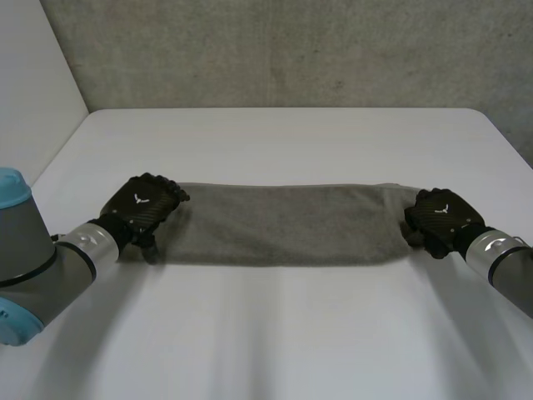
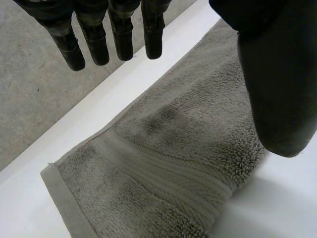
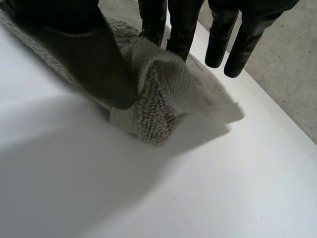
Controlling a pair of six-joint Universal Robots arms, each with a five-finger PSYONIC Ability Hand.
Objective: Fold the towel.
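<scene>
towel [image 1: 283, 223] long axis runs side to side; left hand [image 1: 143, 204] splayed loose over one end, right hand [image 1: 440, 215] pinches the other.

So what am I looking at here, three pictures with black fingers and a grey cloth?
It is a two-armed robot at a white table. The wide picture comes from a camera behind the arms; the other two from cameras on each wrist, looking along the palm. A grey towel lies stretched across the table. The left robot hand is over one end, fingers straight, holding nothing. The right robot hand pinches the other end between thumb and fingers.
</scene>
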